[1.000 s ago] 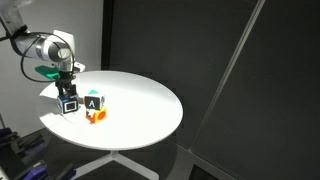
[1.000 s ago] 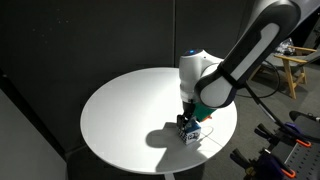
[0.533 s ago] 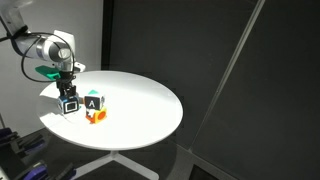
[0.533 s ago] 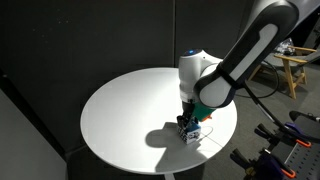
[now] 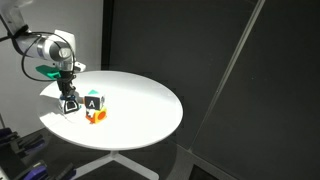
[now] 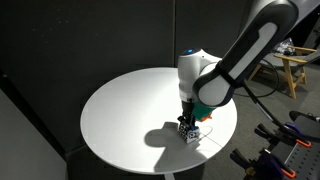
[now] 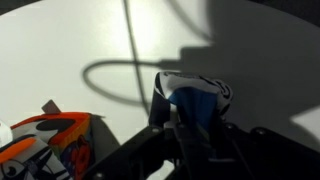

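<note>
Cube (image 5: 69, 105), white with dark and blue faces, sat on the table (image 5: 150, 118) at its left side, close to the rim, in an exterior view. The gripper (image 5: 68, 95) stood straight down on it, fingers low around the cube top. In the wrist view the cube (image 7: 195, 97) lay right at the dark fingers (image 7: 172, 118), but whether the jaws had closed on it or only straddled it I could not tell, too dark. To do it well, judged: keep the gripper vertical, centred on the cube, squeeze on two flat opposite faces, and lift straight up, no sideways drag. A block (image 5: 93, 101) stood just right of the cube, with the orange block (image 5: 96, 116) directly beneath it. Both were close enough that a sideways swing could knock them. The orange block (image 7: 55, 140) showed at lower left in the wrist view. The rim was close on the cube's left, so a slip there risked a drop off the table. Open room lay right and far, the wide bare top (image 6: 115, 110).
</note>
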Tool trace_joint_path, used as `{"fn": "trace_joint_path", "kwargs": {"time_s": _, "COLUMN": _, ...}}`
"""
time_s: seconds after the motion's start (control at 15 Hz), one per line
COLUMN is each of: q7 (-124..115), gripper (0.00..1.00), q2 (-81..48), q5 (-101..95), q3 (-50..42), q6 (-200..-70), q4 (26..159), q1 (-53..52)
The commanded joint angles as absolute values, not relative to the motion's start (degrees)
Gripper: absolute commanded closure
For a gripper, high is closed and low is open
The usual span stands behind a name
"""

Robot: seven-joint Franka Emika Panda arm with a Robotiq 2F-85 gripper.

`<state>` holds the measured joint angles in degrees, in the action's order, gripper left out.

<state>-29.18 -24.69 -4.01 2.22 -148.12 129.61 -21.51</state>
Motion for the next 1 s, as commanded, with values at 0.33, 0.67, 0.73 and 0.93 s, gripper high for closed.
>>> {"fn": "trace_joint_path", "kwargs": {"time_s": 0.33, "q7": -30.87, "gripper": 0.95, "q2": -19.87, "q5": -2.56, "q3": 3.12, "q6": -140.84, "q4": 128.94, "q1": -20.73}}
{"fn": "trace_joint_path", "kwargs": {"time_s": 0.67, "q7": -32.58, "gripper": 0.95, "q2": -15.65, "q5": 1.01, "q3": 4.17, "q6": -137.40, "q4": 128.81, "q1": -19.12}}
{"fn": "trace_joint_path", "kwargs": {"time_s": 0.73, "q7": -33.06, "gripper": 0.95, "q2": -14.63, "q5": 2.05, "q3": 4.32, "q6": -137.07, "q4": 128.87, "q1": -18.71}}
{"fn": "trace_joint_path", "kwargs": {"time_s": 0.93, "q7": -34.67, "gripper": 0.95, "q2": -11.94, "q5": 4.70, "q3": 4.58, "q6": -137.03, "q4": 128.75, "q1": -17.37}}
